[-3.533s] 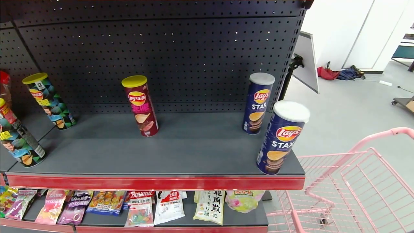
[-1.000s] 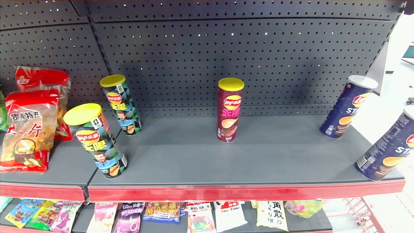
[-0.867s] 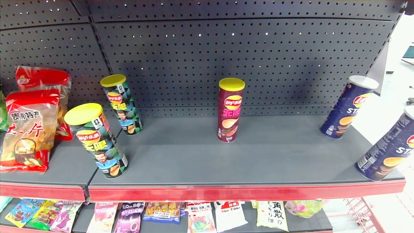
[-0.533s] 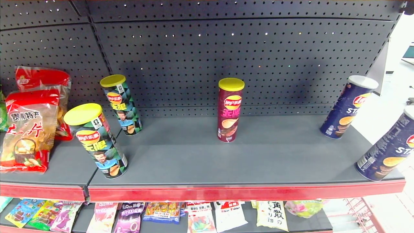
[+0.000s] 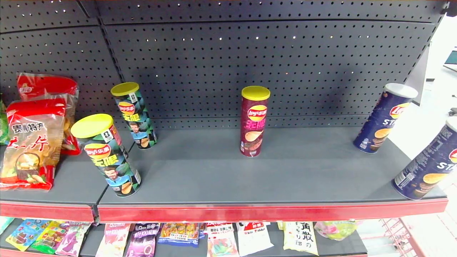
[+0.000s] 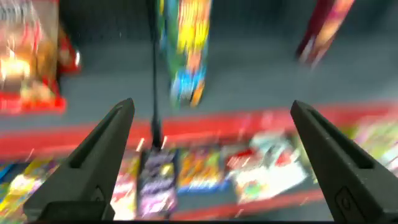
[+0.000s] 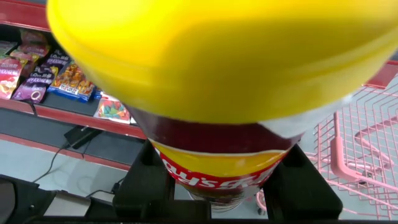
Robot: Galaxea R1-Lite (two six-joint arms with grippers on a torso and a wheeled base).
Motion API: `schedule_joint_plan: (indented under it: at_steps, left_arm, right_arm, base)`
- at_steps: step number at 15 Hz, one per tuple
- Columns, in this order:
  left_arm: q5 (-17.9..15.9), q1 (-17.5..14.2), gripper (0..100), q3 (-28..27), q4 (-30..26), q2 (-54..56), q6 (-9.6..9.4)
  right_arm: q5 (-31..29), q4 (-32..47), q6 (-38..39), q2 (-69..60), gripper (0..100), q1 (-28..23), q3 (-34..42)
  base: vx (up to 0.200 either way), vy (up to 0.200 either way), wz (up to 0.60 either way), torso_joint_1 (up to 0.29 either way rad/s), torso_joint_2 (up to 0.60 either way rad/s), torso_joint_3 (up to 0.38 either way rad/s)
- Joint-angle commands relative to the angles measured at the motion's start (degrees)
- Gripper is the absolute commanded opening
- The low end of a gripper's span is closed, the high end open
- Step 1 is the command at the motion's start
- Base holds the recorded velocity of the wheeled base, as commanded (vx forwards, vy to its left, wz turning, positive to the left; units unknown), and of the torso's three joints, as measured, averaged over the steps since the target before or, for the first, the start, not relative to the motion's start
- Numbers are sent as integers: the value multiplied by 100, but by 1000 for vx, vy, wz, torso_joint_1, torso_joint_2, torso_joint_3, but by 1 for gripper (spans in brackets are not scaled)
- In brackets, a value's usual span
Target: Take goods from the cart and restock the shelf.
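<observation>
In the right wrist view my right gripper (image 7: 224,183) is shut on a chip can (image 7: 217,56) with a yellow lid and a dark red body, held above the floor beside the pink cart (image 7: 364,155). My left gripper (image 6: 212,106) is open with nothing between its fingers and faces the shelf's red front edge (image 6: 249,121). In the head view the grey shelf (image 5: 228,175) carries a matching dark red can (image 5: 254,121) at the back middle. Two green-patterned cans (image 5: 134,115) (image 5: 106,155) stand at its left, and two blue cans (image 5: 385,117) (image 5: 426,166) at its right.
Red snack bags (image 5: 30,142) stand on the neighbouring shelf section at the left. The lower shelf (image 5: 200,237) holds several small candy bags. A corner of the pink cart (image 5: 396,232) is at the lower right. A perforated back panel (image 5: 250,64) closes off the rear.
The head view has swung left since the oldest frame, bringing the red bags into sight and pushing the cart out. Over the last second nothing on the shelf has moved.
</observation>
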State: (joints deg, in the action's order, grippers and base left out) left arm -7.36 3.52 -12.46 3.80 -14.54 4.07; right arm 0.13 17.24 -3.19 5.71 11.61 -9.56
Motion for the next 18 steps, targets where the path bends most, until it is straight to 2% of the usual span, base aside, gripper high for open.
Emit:
schedule_joint_plan:
  at_steps: [1, 2, 3, 4, 6, 7, 9, 12, 16, 18]
  left_arm:
    - [-872, 614, 100, -1901, 569, -2773, 94]
    - [-1347, 878, 100, -1602, 586, -2975, -548]
    - [-1804, 1177, 100, -1505, 586, -3257, -926]
    - [-2103, 1572, 100, -1558, 622, -3635, -1005]
    - [-2094, 2240, 100, -1953, 859, -4505, -1014]
    - [-2085, 2276, 100, -2112, 982, -4768, -1014]
    - [-2059, 2399, 100, -2938, 1439, -6034, -1014]
    - [-2032, 2513, 100, -3913, 1465, -7141, -1022]
    - [-1760, 2522, 100, -4581, 1483, -8178, -1409]
    - [-1742, 2531, 100, -5117, 1501, -8706, -1550]
  right_arm:
    - [-5, -1, -15, 10, 0, 17, -2]
    - [-5, -1, -15, 10, 0, 8, -2]
    - [-13, -1, -23, 10, 0, 8, -2]
    - [-22, -1, -23, 1, 0, 8, 7]
    - [-13, -1, -15, 10, 0, 8, 7]
    - [-13, -1, -15, 1, 0, 8, 7]
    - [-5, -1, -6, 1, 0, 8, 7]
    - [-5, -1, 3, 1, 0, 8, 7]
    - [-5, -1, 3, 1, 0, 8, 7]
    - [4, -1, 29, 1, 0, 8, 7]
  base:
    - [0, 0, 0, 0, 0, 0]
    - [0, 0, 0, 0, 0, 0]
    - [0, 0, 0, 0, 0, 0]
    - [0, 0, 0, 0, 0, 0]
    - [0, 0, 0, 0, 0, 0]
    - [0, 0, 0, 0, 0, 0]
    - [0, 0, 0, 0, 0, 0]
    - [0, 0, 0, 0, 0, 0]
    - [0, 0, 0, 0, 0, 0]
    - [0, 0, 0, 0, 0, 0]
